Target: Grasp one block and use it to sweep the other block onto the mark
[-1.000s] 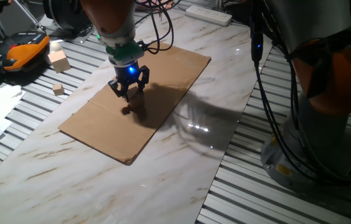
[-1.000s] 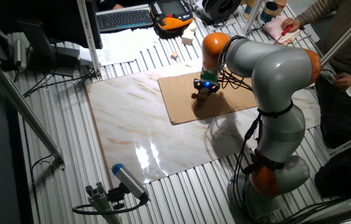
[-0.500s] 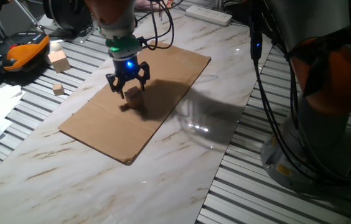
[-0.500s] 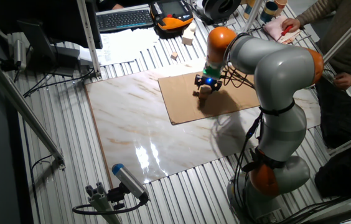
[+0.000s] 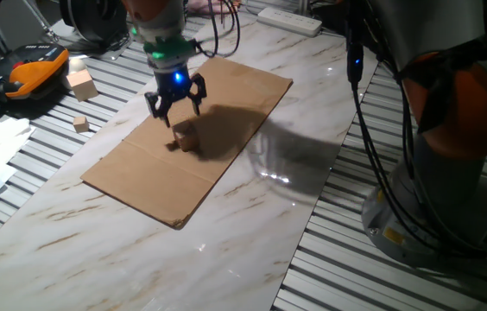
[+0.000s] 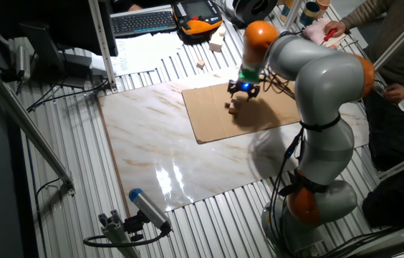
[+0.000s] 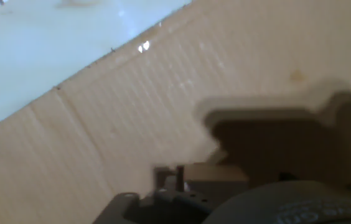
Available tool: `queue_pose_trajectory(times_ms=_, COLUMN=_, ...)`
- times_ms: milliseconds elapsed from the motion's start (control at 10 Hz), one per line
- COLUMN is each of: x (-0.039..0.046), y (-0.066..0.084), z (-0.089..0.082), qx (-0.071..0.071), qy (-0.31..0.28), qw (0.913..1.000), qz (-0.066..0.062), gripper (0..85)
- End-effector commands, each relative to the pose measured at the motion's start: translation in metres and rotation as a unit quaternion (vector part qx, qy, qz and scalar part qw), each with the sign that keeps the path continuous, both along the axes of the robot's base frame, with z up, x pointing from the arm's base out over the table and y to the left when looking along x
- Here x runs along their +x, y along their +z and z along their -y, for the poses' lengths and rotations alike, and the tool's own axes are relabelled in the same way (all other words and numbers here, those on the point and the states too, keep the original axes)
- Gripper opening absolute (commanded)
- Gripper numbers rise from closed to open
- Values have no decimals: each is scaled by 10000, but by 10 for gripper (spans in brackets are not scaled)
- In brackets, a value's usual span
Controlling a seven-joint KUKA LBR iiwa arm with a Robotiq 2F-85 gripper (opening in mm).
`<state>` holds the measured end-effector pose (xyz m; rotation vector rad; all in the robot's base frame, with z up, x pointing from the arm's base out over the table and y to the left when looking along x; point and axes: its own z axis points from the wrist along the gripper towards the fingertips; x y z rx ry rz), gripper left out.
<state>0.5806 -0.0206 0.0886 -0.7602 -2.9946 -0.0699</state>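
Block (image 5: 187, 138) sits alone on cardboard (image 5: 226, 104) on the table, just below gripper (image 5: 175, 105), whose jaws hang spread w/ nothing held; mark not visible, so sweep judged unconfirmed, possibly done, no second block seen nearby.

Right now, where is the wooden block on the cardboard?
In one fixed view the wooden block sits on the cardboard sheet, just below the raised gripper, which is not touching it.
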Motion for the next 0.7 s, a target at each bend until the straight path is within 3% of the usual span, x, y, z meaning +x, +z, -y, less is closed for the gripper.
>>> queue_pose_trajectory(times_ms=0, x=27, y=54, z=92, qx=160, qy=441, qw=9989, qz=57, gripper=170)
queue_pose_trajectory(times_ms=100, x=52, y=96, z=171, qx=349, qy=688, qw=9970, qz=102, gripper=0)
queue_pose_trajectory(times_ms=200, x=60, y=133, z=237, qx=418, qy=875, qw=9950, qz=229, gripper=0)
queue_pose_trajectory(times_ms=300, x=73, y=154, z=287, qx=313, qy=1067, qw=9933, qz=306, gripper=0)
queue_pose_trajectory(times_ms=400, x=81, y=167, z=319, qx=296, qy=1206, qw=9917, qz=336, gripper=0)
queue_pose_trajectory(times_ms=500, x=62, y=174, z=310, qx=298, qy=1290, qw=9906, qz=356, gripper=0)
queue_pose_trajectory(times_ms=600, x=19, y=194, z=297, qx=189, qy=1425, qw=9890, qz=350, gripper=0)
